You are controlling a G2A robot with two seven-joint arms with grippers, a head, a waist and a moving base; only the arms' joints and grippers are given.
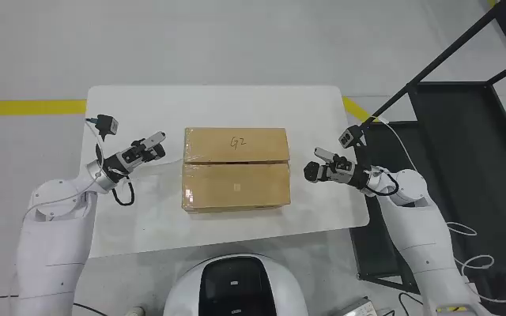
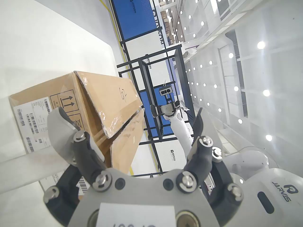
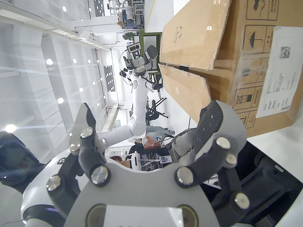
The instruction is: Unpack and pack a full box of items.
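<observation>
Top view: left gripper [image 1: 156, 146] at nine o'clock, right gripper [image 1: 315, 162] at three, both spread, so I can open the box [image 1: 236, 170].

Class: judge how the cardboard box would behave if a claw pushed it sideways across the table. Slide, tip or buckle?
The box probably slides rather than tips: its base is broad and lies flat on the table. Its flaps look loose, one edge lifted, so they would likely flex if pressed. Weight cannot be judged; contents are hidden.

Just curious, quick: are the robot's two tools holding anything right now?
Left tool: open, holding nothing.
Right tool: open, holding nothing.
</observation>
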